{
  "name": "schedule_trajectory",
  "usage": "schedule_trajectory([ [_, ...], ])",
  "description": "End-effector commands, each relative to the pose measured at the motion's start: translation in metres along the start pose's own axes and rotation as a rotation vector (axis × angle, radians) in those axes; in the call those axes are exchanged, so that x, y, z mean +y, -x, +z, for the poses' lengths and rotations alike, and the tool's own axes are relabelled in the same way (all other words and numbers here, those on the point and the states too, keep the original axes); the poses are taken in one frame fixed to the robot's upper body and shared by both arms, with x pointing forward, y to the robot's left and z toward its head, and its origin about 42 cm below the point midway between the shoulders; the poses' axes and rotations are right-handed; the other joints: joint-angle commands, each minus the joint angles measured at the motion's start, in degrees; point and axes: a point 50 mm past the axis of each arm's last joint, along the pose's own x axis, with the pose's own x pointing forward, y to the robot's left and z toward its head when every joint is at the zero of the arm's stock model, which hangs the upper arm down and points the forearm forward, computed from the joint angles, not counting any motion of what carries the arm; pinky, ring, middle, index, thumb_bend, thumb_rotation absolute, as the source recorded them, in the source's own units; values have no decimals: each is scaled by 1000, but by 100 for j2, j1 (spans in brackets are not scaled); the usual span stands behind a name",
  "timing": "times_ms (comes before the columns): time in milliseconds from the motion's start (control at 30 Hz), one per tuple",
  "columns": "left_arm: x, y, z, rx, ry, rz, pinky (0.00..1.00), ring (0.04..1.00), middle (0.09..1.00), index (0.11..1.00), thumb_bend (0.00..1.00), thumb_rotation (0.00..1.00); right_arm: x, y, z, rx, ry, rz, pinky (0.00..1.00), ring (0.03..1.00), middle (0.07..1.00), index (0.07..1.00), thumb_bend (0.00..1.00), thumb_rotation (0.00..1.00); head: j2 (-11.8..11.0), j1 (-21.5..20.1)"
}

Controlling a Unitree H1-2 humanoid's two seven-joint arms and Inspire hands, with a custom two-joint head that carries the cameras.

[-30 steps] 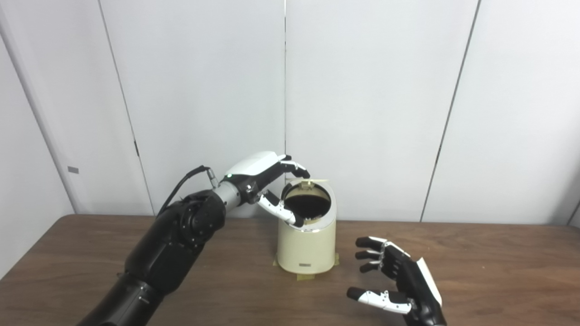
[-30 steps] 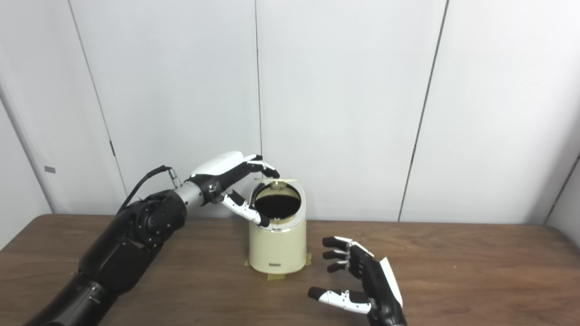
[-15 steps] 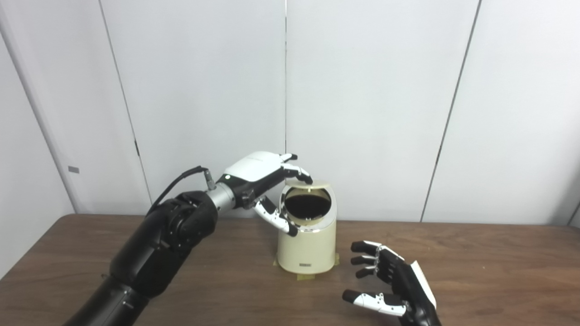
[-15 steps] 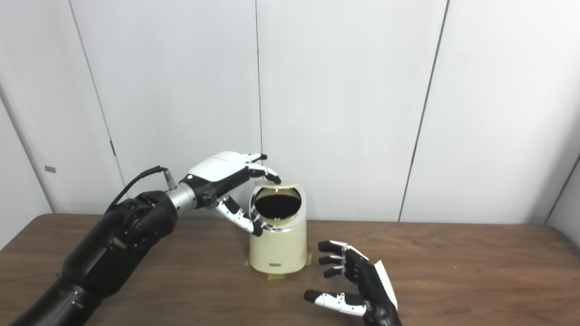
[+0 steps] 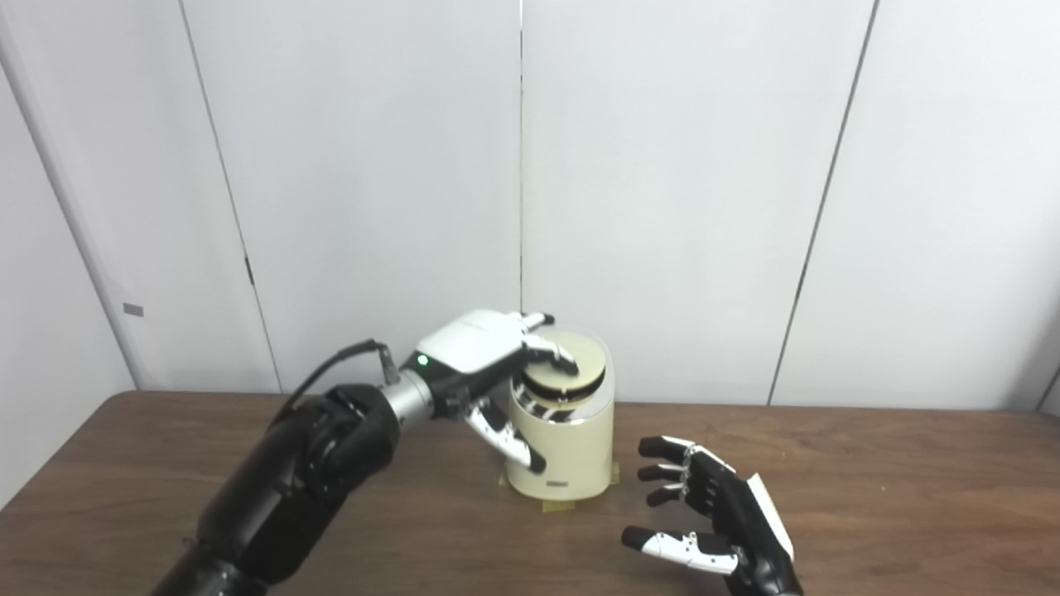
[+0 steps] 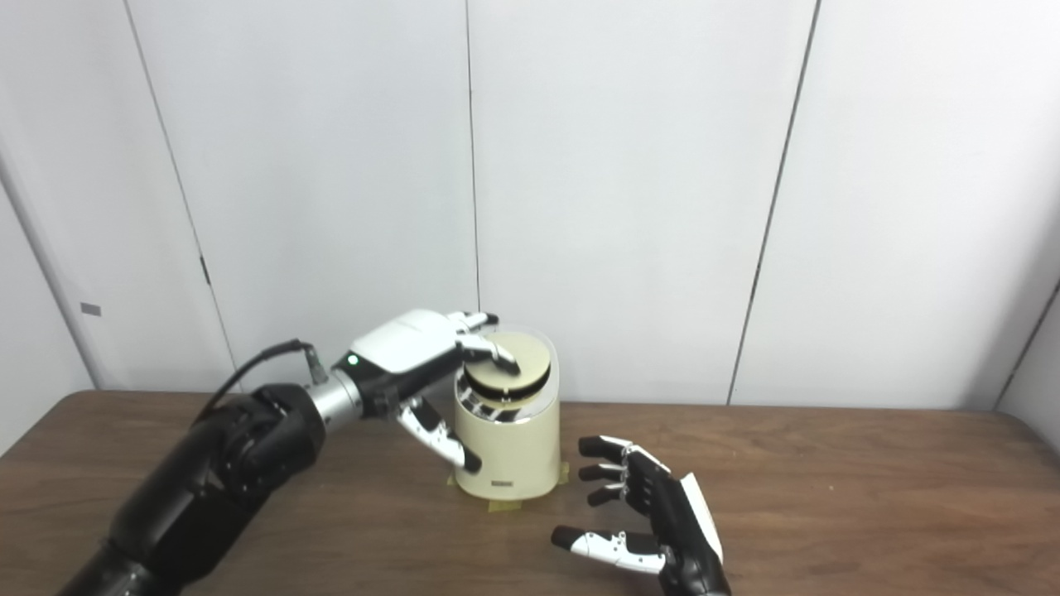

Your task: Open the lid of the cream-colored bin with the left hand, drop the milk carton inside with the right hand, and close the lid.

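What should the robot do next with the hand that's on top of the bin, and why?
Probably press the lid down a little more until it sits flat. The left hand has its fingers on the lid, which looks almost shut, with a thin dark gap at the front of the bin. The right hand is open and empty, and no carton shows on the table.

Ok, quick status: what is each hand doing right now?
Left hand: open, fingertips resting on the lid of the bin, gripping nothing.
Right hand: open, empty, beside the bin.
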Motion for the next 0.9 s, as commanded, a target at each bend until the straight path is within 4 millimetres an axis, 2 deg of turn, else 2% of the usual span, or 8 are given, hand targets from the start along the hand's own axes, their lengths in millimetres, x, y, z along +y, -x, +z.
schedule_trajectory([
  [0, 18, -7, 6, -30, -75, 32, 1000, 1000, 798, 783, 938, 324, 0, -17, 24, -108, 3, -14, 565, 687, 749, 686, 757, 164, 32, -4],
  [133, 5, -7, 10, 0, -134, -24, 1000, 1000, 809, 792, 943, 326, -1, -16, 26, -108, -1, -14, 568, 686, 744, 684, 751, 156, 78, -13],
  [433, -23, -8, 19, 121, -179, -200, 1000, 1000, 920, 902, 985, 371, -3, -14, 29, -107, 8, -13, 562, 677, 735, 685, 752, 171, 176, -20],
  [600, -29, -8, 20, 168, -165, -250, 1000, 1000, 932, 905, 1000, 386, -3, -13, 30, -100, 14, -14, 560, 671, 736, 687, 756, 187, 204, -15],
  [867, -29, -6, 17, 181, -148, -258, 1000, 1000, 901, 879, 1000, 392, -4, -14, 28, -84, 11, -20, 562, 670, 732, 683, 761, 201, 222, -7],
])
